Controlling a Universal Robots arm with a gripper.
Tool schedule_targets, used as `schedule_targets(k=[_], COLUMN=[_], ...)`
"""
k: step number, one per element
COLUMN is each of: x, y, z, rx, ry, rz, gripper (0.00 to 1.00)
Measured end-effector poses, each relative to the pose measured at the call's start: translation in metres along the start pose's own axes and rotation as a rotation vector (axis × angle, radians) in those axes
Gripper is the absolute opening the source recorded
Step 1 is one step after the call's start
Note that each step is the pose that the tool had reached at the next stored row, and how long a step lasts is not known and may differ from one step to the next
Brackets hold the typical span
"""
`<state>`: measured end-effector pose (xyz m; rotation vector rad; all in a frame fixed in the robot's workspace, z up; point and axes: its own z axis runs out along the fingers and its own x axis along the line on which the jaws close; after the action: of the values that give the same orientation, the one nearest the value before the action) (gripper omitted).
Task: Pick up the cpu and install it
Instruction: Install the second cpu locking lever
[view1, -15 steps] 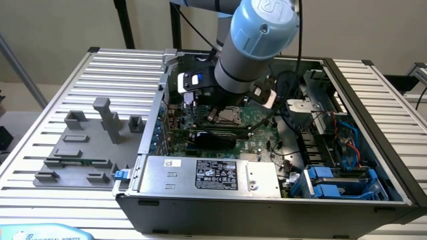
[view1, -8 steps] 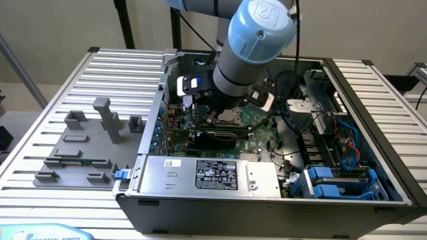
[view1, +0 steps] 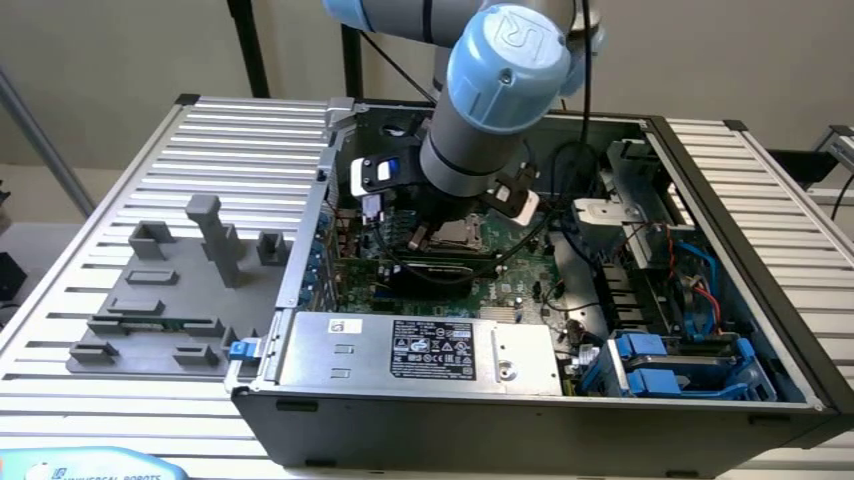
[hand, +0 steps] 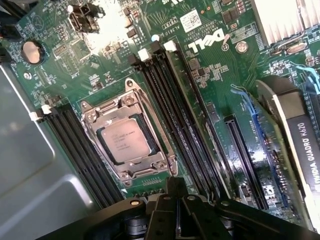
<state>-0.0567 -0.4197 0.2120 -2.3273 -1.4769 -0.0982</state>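
Beside the claw (hand: 176, 186), the cpu (hand: 127, 141) is uncovered; black memory slots (hand: 172, 120) flank its socket (hand: 127, 132) closely.

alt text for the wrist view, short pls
The cpu, silvery top up, sits inside the metal-framed socket on a green motherboard, with the shut gripper just beside the socket frame and holding nothing. Black memory slots run along both sides of the socket, and a graphics card lies toward one edge.
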Motion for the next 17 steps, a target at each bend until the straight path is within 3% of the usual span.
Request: schedule_targets(k=[3, 15, 17], x=[0.001, 0.002, 0.001], y=[-0.0012, -0.0003, -0.0009], z=[0.0048, 0.0163, 0.0176], rx=[-0.0032, -0.0103, -0.0133], ry=[-0.0063, -0.0206, -0.0269], rz=[0.001, 0.003, 0.005], gripper=[0.11, 0.11, 0.11])
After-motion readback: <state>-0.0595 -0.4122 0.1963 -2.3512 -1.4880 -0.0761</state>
